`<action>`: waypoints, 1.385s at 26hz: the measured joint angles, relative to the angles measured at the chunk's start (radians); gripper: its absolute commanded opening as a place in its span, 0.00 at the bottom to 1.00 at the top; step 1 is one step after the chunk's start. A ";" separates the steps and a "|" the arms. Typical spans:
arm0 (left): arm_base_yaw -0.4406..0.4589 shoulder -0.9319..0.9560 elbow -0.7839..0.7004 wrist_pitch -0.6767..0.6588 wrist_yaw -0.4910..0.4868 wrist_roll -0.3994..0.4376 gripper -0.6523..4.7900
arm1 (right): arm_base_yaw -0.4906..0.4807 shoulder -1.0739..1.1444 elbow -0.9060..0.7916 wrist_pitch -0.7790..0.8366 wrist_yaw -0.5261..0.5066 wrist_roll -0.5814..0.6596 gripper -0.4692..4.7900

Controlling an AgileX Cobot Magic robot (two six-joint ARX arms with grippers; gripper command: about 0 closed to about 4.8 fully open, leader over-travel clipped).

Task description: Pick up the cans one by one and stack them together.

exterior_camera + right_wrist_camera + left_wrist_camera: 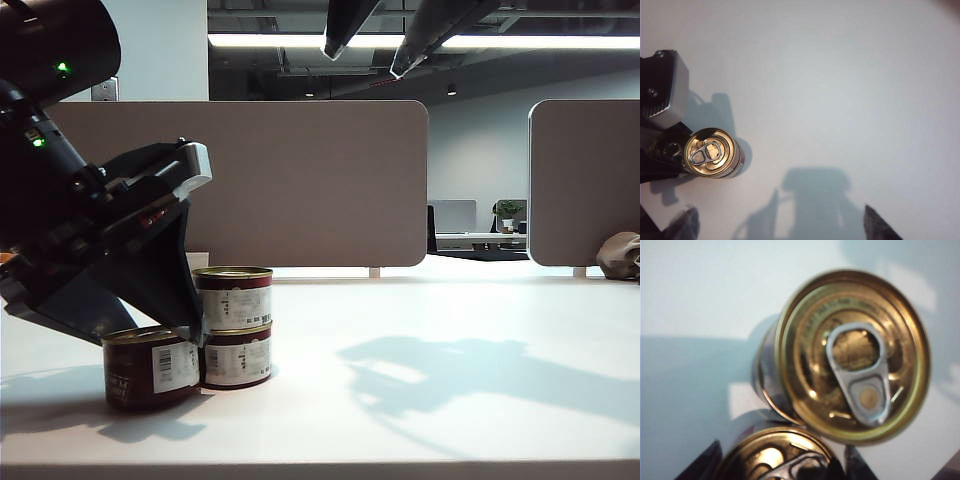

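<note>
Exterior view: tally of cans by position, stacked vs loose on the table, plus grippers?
Stacked cans: 2, top can on bottom can.
Loose can on the table: 1, third can, between the left gripper's fingers.
Grippers: 2; right gripper high above the table, holding nothing.
Total: 3 cans, 2 grippers.

Cans (855, 355): shiny gold metal lids, paper labels; table (450, 330) smooth matt white.
</note>
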 measured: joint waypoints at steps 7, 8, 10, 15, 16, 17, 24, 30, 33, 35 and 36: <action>0.000 -0.011 0.005 -0.048 -0.029 0.005 0.55 | 0.000 0.000 0.000 0.000 0.000 0.000 0.90; 0.000 -0.013 0.006 -0.053 -0.032 0.008 0.55 | 0.000 0.000 0.000 0.000 0.000 0.000 0.90; 0.000 -0.018 0.006 -0.063 -0.040 0.014 0.55 | 0.000 0.000 0.000 0.000 0.000 0.000 0.90; 0.000 -0.034 0.008 -0.115 -0.104 0.021 0.55 | 0.000 0.000 0.000 0.000 0.000 0.000 0.90; 0.000 -0.037 0.008 -0.124 -0.108 0.023 0.55 | 0.000 0.000 0.000 0.000 0.000 0.000 0.90; 0.001 -0.046 0.008 -0.129 -0.112 0.024 0.55 | 0.000 0.000 0.000 0.000 0.000 0.000 0.90; 0.006 -0.155 -0.011 -0.268 -0.156 0.015 0.54 | -0.007 0.000 0.000 0.000 -0.002 0.000 0.90; 0.006 -0.215 -0.010 -0.311 -0.175 0.003 0.50 | -0.014 0.000 0.000 0.000 -0.002 0.000 0.90; 0.006 -0.213 0.009 -0.319 -0.175 -0.001 0.50 | -0.013 0.000 0.000 -0.002 -0.002 0.000 0.90; 0.005 -0.213 0.030 -0.319 -0.175 -0.003 0.50 | -0.014 0.000 0.000 -0.008 -0.002 0.000 0.90; 0.005 -0.213 0.045 -0.318 -0.177 -0.003 0.50 | -0.014 0.000 0.000 -0.012 -0.002 0.000 0.90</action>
